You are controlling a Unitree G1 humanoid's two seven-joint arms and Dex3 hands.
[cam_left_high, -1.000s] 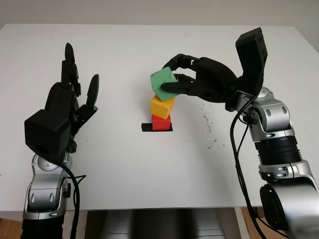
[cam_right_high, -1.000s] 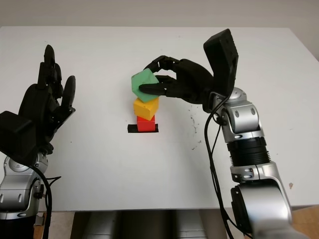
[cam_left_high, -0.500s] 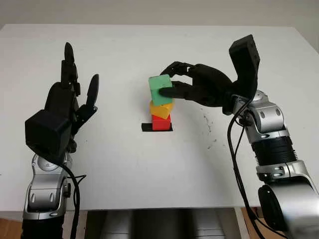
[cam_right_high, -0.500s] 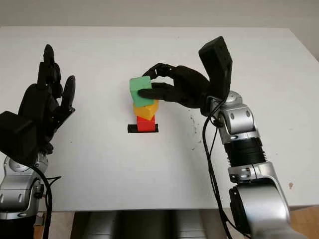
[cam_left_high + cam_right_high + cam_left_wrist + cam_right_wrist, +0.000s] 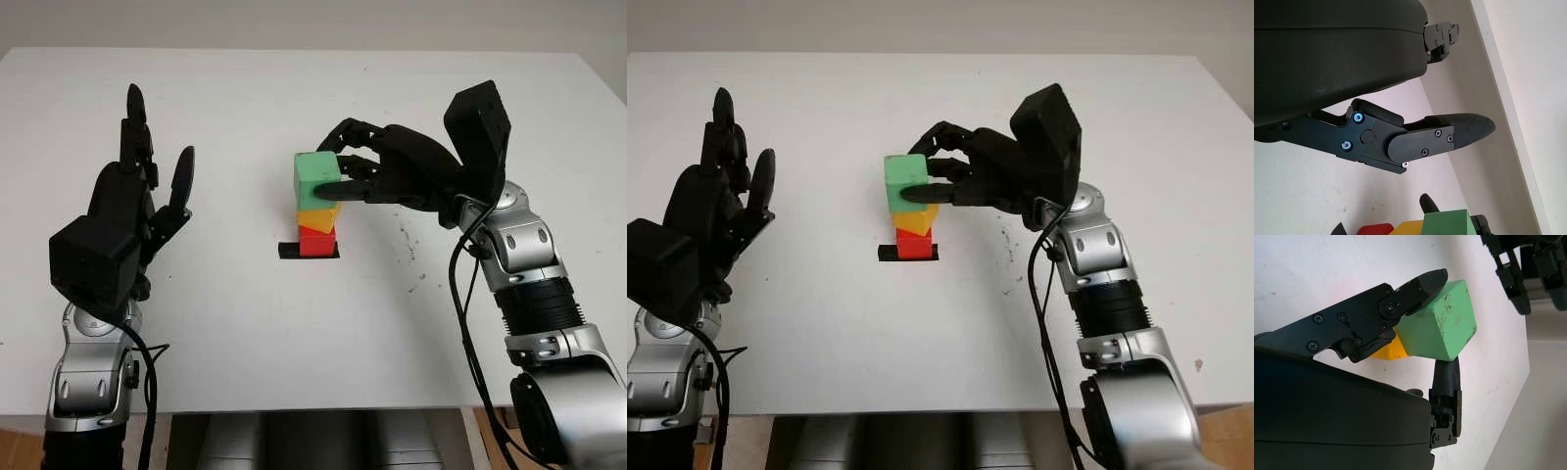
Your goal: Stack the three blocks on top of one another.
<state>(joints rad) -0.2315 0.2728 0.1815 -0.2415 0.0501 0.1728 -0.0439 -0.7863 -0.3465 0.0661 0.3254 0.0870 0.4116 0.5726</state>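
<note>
A red block stands on a black mark in the middle of the white table. A yellow block sits on it, turned a little askew. The green block is level on top of the yellow one, with my right hand shut on it, fingers on its near and far sides. In the right wrist view the green block is pinched between two fingers, the yellow block just behind it. My left hand is open, raised above the table's left side, well away from the stack.
The white table has a few dark specks right of the stack. Its front edge runs along the bottom, with a grey frame below.
My right hand has brought the green block down from a tilted pose above the stack and levelled it onto the yellow block. The left hand has not moved.
</note>
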